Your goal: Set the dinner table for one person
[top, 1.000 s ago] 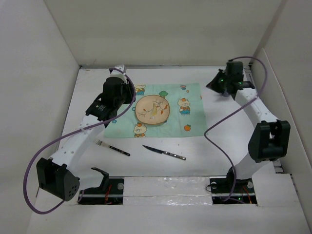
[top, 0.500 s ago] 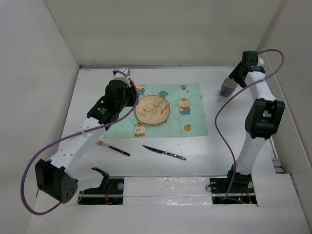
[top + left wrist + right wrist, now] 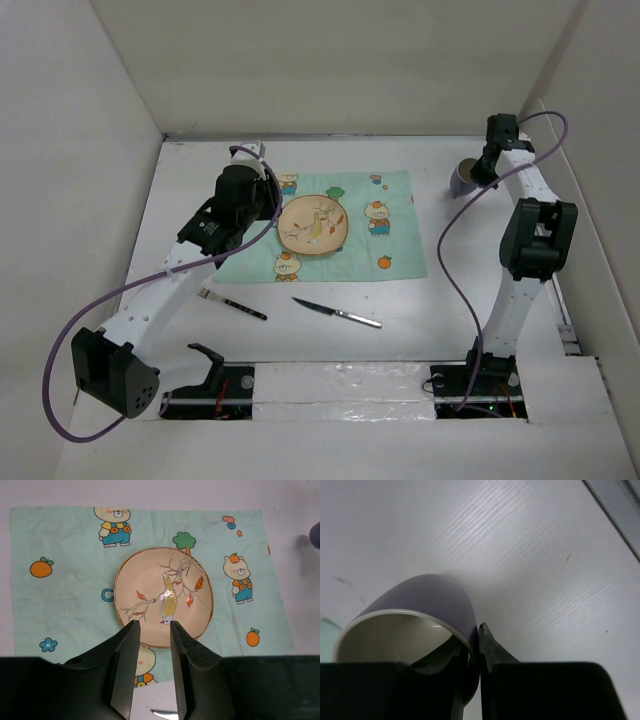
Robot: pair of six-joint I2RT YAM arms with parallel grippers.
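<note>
The dinner table is the white tabletop. A mint-green placemat lies on it with a peach plate with a bird print in the mat's middle. A fork and a knife lie on the table in front of the mat. My left gripper is open and empty, held above the plate's back left edge. My right gripper is shut on the rim of a purple cup, one finger inside and one outside. The cup is at the far right, beside the mat.
White walls enclose the table on the left, back and right. A metal rail runs along the right edge near the cup. A black bracket sits by the left arm's base.
The right arm has reached down, its wrist now over the cup from the back right, and the cup has come into view. The left arm has barely moved.
</note>
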